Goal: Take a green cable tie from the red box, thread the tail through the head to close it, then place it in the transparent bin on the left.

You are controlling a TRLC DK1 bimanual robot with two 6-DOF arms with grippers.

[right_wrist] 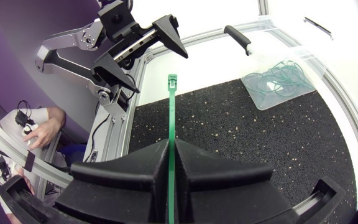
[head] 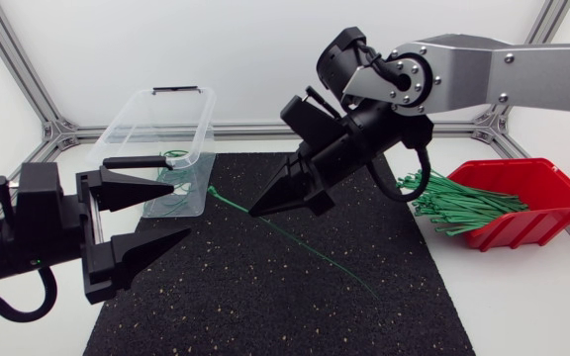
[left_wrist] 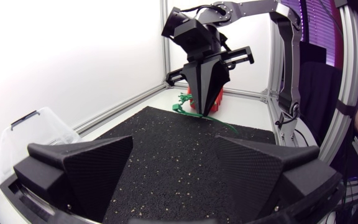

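Overhead view of the table, clock positions read from the centre of the black mat [head: 265, 297], 12 = far edge. My R arm comes in from approx. 2 o'clock and angles down over the mat. The R gripper [head: 257, 211] sits just past centre toward 11, fingers clenched on one green cable tie [head: 310, 251]. In the R wrist view the tie [right_wrist: 172, 106] runs straight out from between the pinched fingertips of that gripper [right_wrist: 171, 146], with its square head at the free end, unthreaded. The tail trails back behind the fingers toward 5 o'clock, low over the mat; can't tell if it touches. My L arm is at 9 o'clock. The L gripper [head: 179, 210] has its fingers spread wide w/ nothing between them, tips pointing at the tie's head, which is near but apart from them. The L wrist view shows the same: L gripper [left_wrist: 174, 142] released, R gripper [left_wrist: 205, 107] ahead of it across the mat. The transparent bin [head: 132, 114] stands at 10–11 o'clock off the mat's corner, w/ a few looped ties [head: 169, 158] inside. The red box [head: 542, 193] is at 3 o'clock, w/ a bundle of green ties [head: 458, 205] spilling out of its open front toward the mat.
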